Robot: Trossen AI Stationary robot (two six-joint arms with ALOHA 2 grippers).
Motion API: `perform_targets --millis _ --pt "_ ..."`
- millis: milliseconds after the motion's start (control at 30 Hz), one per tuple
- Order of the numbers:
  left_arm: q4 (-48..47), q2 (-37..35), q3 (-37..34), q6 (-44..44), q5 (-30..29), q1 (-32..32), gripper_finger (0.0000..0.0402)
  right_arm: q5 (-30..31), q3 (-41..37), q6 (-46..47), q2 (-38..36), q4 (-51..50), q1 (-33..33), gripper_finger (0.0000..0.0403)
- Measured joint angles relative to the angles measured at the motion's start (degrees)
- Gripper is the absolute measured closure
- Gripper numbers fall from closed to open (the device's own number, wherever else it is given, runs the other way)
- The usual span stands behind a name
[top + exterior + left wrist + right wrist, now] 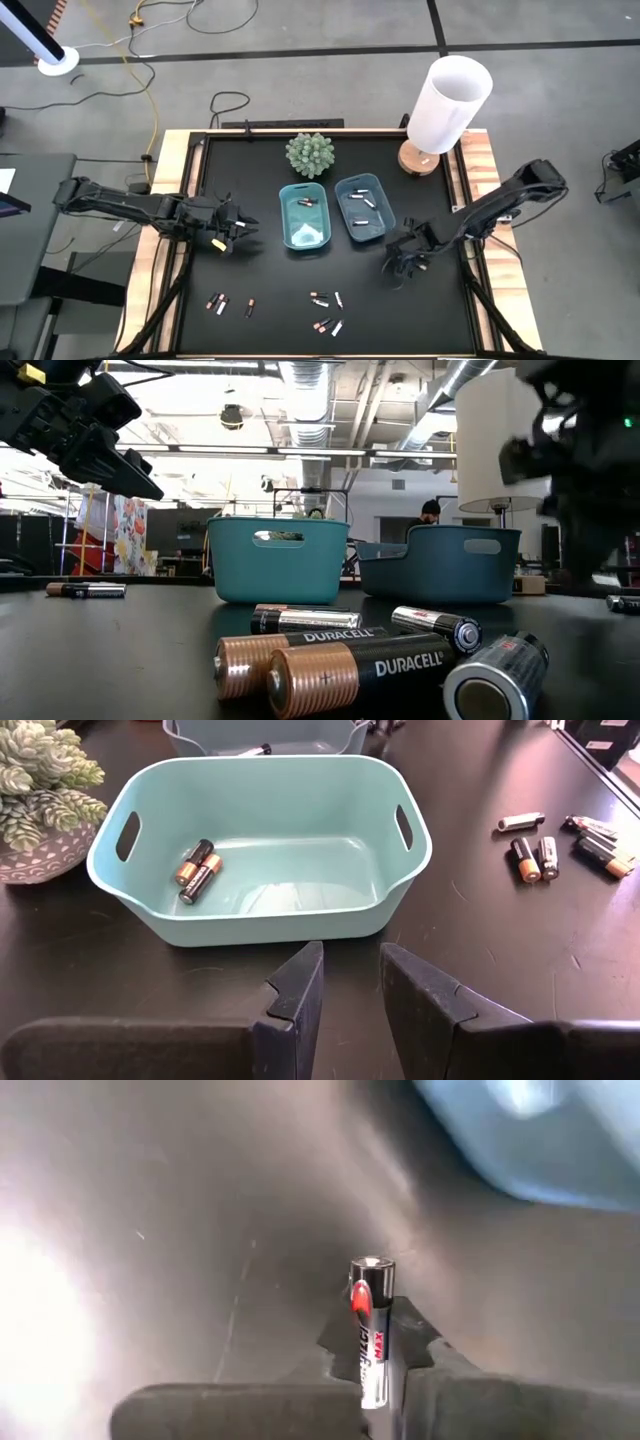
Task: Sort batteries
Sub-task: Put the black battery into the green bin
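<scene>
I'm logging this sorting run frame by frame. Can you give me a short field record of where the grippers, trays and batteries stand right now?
left gripper: open, empty, left of the left tray
right gripper: shut on a silver battery, right of the trays
left tray: two copper-ended batteries inside
right tray: a few small batteries inside
loose batteries: two groups on the table near the front edge
plant: behind the trays
lamp: back right corner

Loose batteries (325, 312) lie on the mat, some already in trays (304, 214)
</scene>
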Motion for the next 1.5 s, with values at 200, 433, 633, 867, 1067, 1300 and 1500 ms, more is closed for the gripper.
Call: perform_targets --millis 200,433,633,867,1067,1300,1500 --pt "-0.1 0.0 0.0 -0.01 0.0 0.0 0.0304 3.88 2.32 0.85 -8.55 -5.55 -0.3 0.039" --pt "-1.28 0.0 0.0 -0.01 0.0 -0.01 0.0304 8.19 10.52 -4.2 -14.92 -7.37 -2.51 0.039" --pt "-1.31 0.0 0.0 -0.01 0.0 0.0 0.0304 13.81 19.41 -13.39 -14.68 -7.54 -5.17 0.039" --pt "-1.7 0.0 0.0 0.0 -0.01 0.01 0.0304 15.35 23.99 -21.06 -8.64 -6.64 -15.35 0.039" --pt "-3.13 -0.01 0.0 0.01 -0.01 0.01 0.0304 9.63 24.02 -22.64 0.46 -6.7 -24.28 0.039" --pt "-3.63 0.0 0.0 0.01 0.0 0.01 0.0304 4.05 24.01 -24.47 11.13 -4.73 -29.34 0.039" --pt "-3.7 -0.02 0.0 0.01 -0.02 0.01 0.0304 1.44 24.02 -25.49 16.61 -2.24 -30.76 0.039"
